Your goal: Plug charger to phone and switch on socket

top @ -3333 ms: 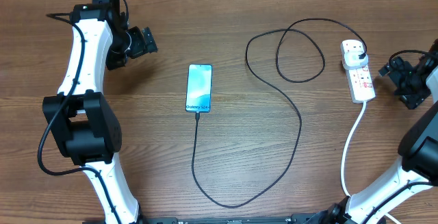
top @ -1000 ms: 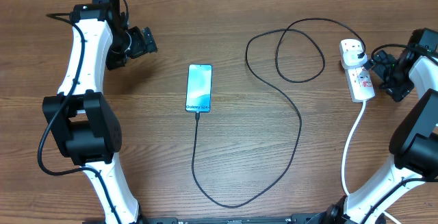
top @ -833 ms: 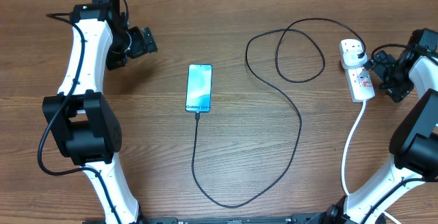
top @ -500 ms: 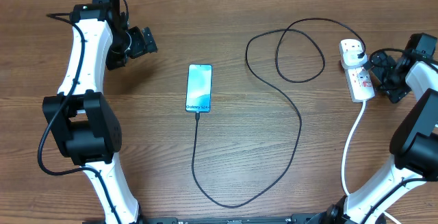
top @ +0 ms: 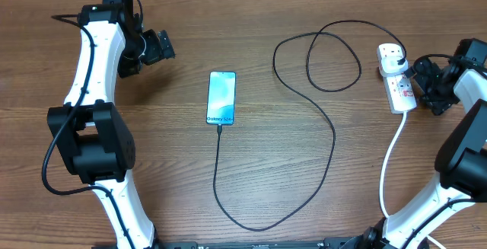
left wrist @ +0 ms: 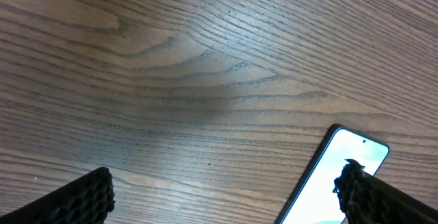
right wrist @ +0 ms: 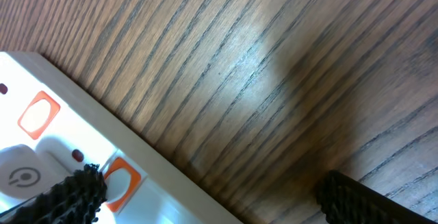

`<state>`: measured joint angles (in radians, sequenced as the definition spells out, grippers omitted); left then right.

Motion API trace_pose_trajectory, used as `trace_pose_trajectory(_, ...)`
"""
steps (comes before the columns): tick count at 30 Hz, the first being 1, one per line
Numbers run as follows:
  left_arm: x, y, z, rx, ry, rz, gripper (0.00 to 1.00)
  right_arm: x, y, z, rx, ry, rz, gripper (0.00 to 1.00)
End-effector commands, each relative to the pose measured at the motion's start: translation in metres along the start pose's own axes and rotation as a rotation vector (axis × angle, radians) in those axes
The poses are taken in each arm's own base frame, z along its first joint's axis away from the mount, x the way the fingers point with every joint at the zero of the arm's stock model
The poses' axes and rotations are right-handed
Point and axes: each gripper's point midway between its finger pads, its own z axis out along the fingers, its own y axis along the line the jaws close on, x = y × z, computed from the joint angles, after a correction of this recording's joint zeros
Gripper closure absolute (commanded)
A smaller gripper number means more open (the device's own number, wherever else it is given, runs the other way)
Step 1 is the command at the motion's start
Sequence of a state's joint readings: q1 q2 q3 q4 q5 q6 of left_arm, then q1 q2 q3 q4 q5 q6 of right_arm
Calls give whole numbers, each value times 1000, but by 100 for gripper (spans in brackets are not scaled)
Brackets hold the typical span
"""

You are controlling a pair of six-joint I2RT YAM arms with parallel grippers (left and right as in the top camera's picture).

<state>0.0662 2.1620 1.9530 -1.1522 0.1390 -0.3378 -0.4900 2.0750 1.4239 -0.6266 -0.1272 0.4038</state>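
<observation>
You can read one text: "Galaxy S24", in small dark letters on the light blue screen of the phone point(top: 221, 97), at the end of the screen farther from the fingers of the left gripper point(top: 166, 46). In the left wrist view, too little of the screen shows beside the fingers to read anything. On the socket point(right wrist: 75, 131), just outside one finger of the right gripper point(right wrist: 209, 190), you see a small grey circular sign, like a power mark, on a white rounded part.

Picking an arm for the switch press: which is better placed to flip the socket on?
Right. The right gripper, open, sits beside the socket, its switches in the wrist view. The left gripper is far off, past the phone.
</observation>
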Motion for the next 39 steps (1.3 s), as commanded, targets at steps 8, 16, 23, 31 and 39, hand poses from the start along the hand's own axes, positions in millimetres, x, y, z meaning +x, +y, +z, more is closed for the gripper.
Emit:
trace_pose_trajectory(8, -2, -3, -5, 12, -12, 4, 0, 21, -6, 9, -18, 84, 9, 0)
trace_pose_trajectory(16, -2, -3, -5, 12, -12, 4, 0, 23, -14, 10, 37, 79, 4, 0)
trace_pose_trajectory(23, -2, -3, -5, 12, -12, 4, 0, 24, -9, 12, 91, 48, -38, 0)
trace_pose_trajectory(31, -2, -3, -5, 12, -12, 4, 0, 28, -1, 12, 157, 12, -98, 0)
trace_pose_trajectory(39, -2, -3, -5, 13, -12, 4, 0, 15, 3, 5, 145, -7, -120, 0)
